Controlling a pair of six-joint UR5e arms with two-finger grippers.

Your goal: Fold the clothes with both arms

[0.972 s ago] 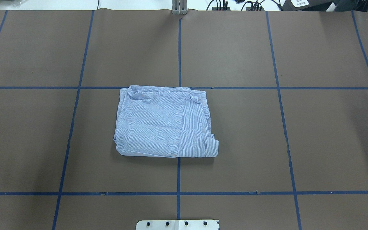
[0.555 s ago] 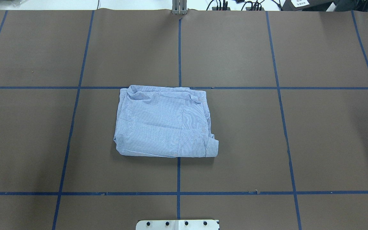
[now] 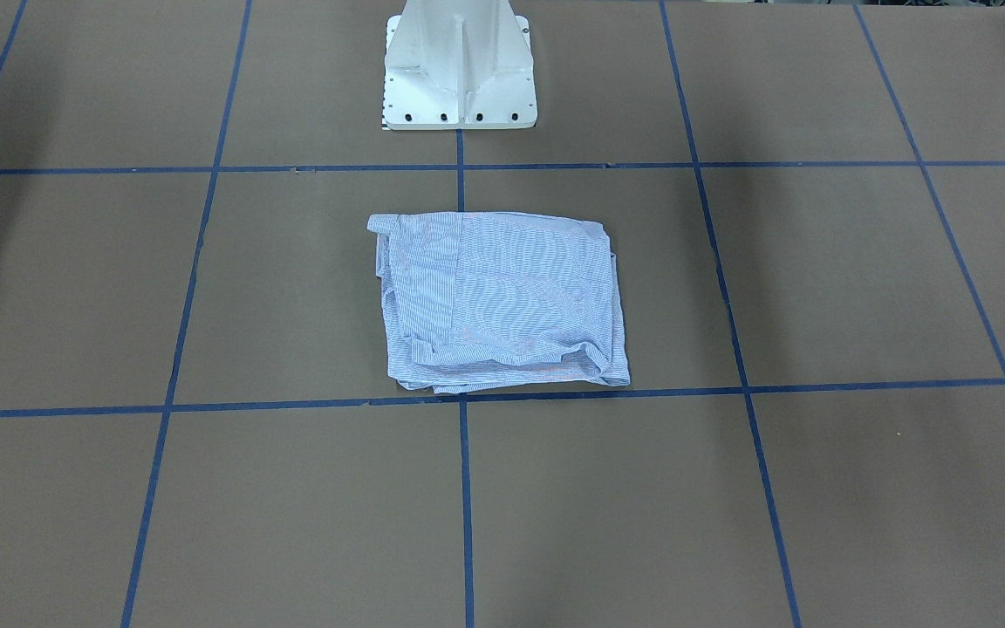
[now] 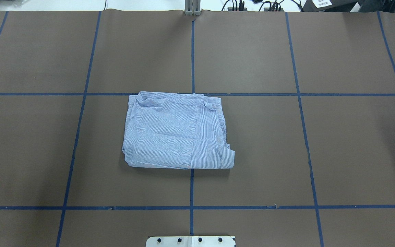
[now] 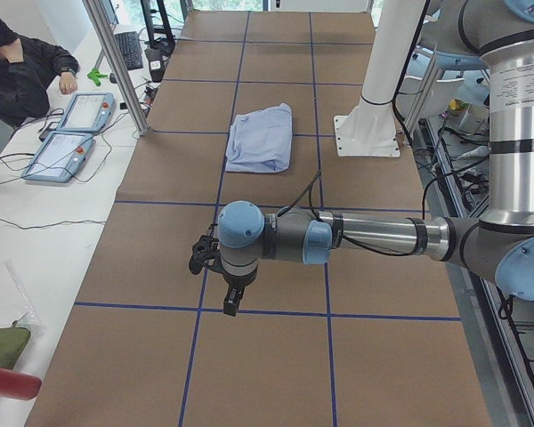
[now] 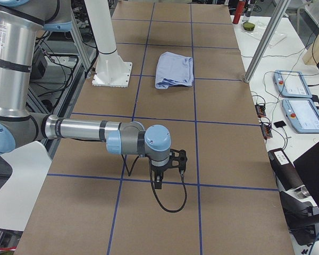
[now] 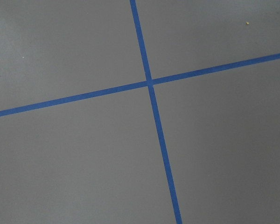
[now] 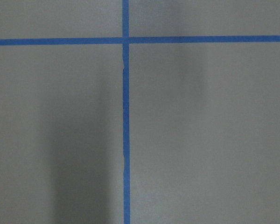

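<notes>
The light blue striped shirt lies folded into a rough rectangle at the middle of the brown table, also in the front view and both side views. My left gripper hangs over the table far from the shirt, toward the left end. My right gripper hangs over the table far toward the right end. Both grippers show only in the side views, so I cannot tell whether they are open or shut. Neither touches the shirt. The wrist views show only bare table with blue tape lines.
The white pedestal base stands at the robot's edge behind the shirt. Blue tape lines grid the table. A metal post, teach pendants and a seated person are beyond the far edge.
</notes>
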